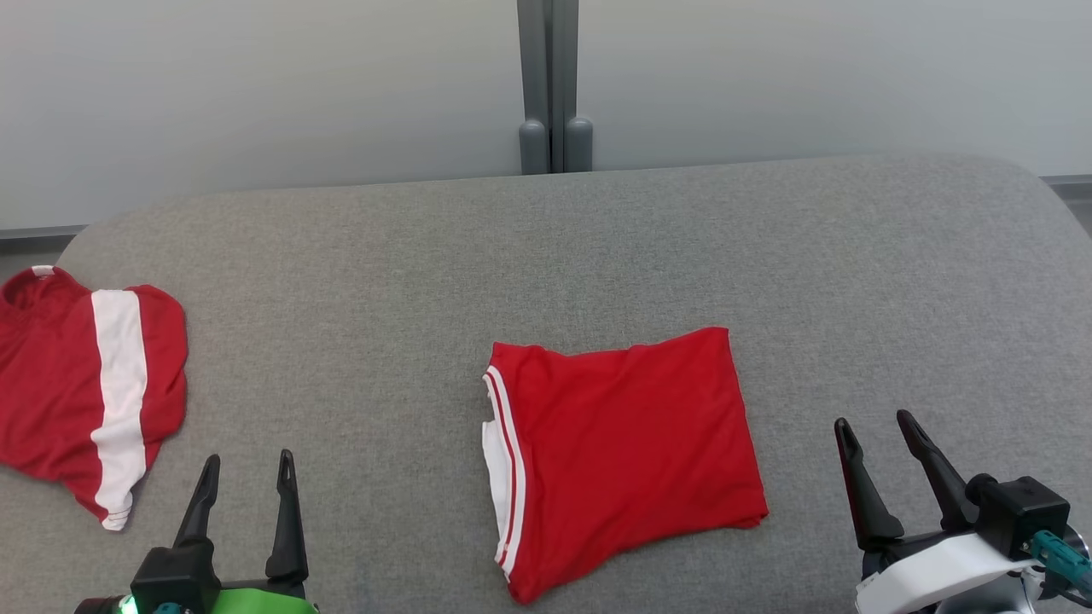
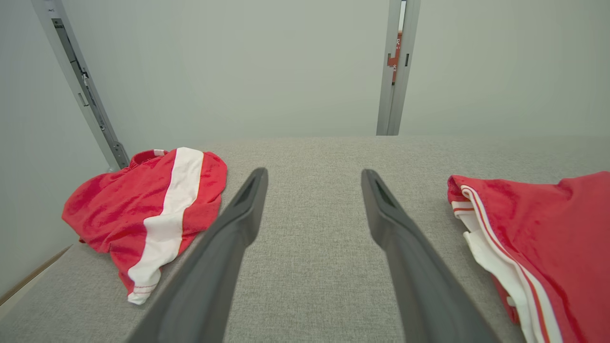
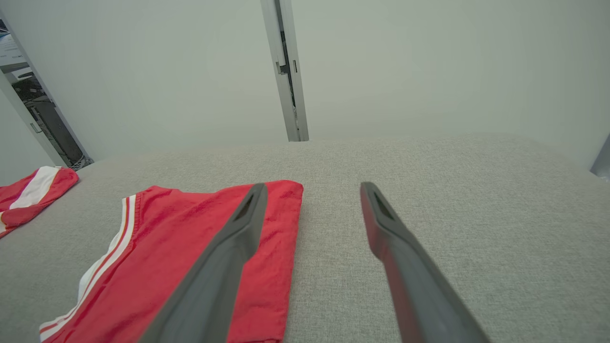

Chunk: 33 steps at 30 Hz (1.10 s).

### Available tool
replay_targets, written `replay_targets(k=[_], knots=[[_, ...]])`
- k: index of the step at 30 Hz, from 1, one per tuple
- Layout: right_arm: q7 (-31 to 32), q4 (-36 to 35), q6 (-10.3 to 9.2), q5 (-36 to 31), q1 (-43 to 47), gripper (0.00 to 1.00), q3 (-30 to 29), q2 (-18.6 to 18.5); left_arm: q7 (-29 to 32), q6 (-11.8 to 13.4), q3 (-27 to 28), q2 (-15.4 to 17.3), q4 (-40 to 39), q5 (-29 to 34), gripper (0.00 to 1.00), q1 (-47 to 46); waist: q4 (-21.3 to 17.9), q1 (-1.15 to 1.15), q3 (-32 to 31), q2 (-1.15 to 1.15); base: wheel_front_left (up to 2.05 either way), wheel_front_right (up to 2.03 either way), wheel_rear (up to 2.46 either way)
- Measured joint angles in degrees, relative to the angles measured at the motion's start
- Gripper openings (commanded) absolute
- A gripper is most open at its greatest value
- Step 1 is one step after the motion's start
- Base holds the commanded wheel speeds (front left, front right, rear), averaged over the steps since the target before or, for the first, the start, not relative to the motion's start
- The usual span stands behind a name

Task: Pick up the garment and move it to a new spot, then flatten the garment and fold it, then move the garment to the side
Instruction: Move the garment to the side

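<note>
A red garment point(image 1: 627, 448) with white stripes along its left edge lies folded in a neat rectangle at the middle of the grey table point(image 1: 384, 281). The left wrist view has the same folded garment point(image 2: 553, 233) at its right side, and it lies at the lower left of the right wrist view as the folded garment point(image 3: 190, 257). My left gripper point(image 1: 247, 465) hovers open near the table's front left, nothing between its fingers. My right gripper point(image 1: 874, 426) stands open to the right of the garment, empty too.
A second red garment point(image 1: 85, 384) with a broad white band lies crumpled at the table's far left edge; the left wrist view has this second garment point(image 2: 147, 209) at its left. A grey post point(image 1: 550, 85) stands against the pale wall behind the table.
</note>
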Motion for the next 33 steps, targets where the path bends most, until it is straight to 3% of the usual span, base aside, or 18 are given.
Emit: replay_targets(k=[33], knots=[[2.5,-1.4,0.00,-1.8,0.3,1.00,-0.5,0.4,2.4,1.8,-1.0,1.1,-1.1,-1.2,1.00,0.0,0.4,0.00,-0.3,0.00,0.00,0.00,0.00]])
